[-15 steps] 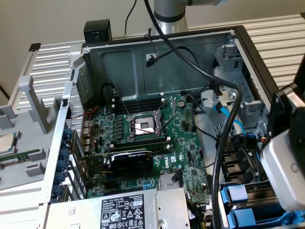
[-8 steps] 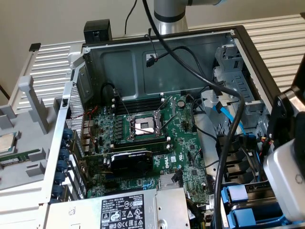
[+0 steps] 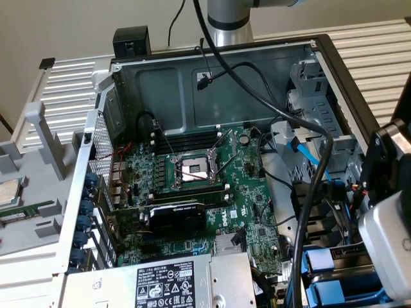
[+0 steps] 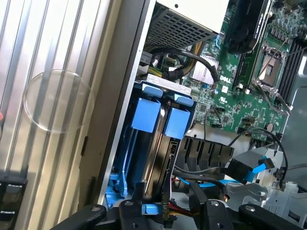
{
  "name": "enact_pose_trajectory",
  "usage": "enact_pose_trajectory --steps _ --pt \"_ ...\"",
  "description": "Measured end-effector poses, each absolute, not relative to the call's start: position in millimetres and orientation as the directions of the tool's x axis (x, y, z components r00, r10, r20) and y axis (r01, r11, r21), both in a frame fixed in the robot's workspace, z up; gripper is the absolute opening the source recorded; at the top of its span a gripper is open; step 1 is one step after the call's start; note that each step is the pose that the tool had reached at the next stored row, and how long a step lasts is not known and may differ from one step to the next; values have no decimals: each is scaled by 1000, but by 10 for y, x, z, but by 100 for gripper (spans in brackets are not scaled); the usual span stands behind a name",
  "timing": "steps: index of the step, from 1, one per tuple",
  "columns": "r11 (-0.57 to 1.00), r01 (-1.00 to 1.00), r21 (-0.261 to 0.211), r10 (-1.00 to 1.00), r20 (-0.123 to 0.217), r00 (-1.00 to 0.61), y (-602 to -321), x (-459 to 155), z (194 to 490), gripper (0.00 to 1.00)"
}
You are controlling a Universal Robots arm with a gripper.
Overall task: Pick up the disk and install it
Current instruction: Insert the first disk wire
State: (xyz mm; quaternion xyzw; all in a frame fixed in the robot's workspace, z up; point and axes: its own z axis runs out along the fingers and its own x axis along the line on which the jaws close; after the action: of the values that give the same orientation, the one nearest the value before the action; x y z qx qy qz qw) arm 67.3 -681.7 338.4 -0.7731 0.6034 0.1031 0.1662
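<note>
The disk (image 4: 160,158) stands on edge in the drive bay at the case's corner, a dark metal slab in a blue plastic carrier with two blue tabs (image 4: 145,115) at its far end. My gripper (image 4: 165,211) sits over its near end, one black finger (image 4: 136,196) on each side of the carrier, jaws partly closed against it. In the exterior view the blue carrier (image 3: 321,260) shows in the bay at the lower right, and the gripper's grey body (image 3: 385,237) hangs just beside it at the exterior view's right.
The open computer case (image 3: 128,70) holds a green motherboard (image 3: 250,224), a black graphics card (image 3: 176,215) and a grey power-supply box (image 3: 173,282). Thick black cables (image 3: 308,192) and a blue cable (image 3: 307,154) cross near the bay. A small processor chip (image 3: 8,191) lies outside the case.
</note>
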Motion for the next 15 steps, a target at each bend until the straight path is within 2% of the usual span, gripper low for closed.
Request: enact_pose_trajectory --steps 15 --pt "-217 -969 -118 -898 -364 246 -6817 682 3375 49"
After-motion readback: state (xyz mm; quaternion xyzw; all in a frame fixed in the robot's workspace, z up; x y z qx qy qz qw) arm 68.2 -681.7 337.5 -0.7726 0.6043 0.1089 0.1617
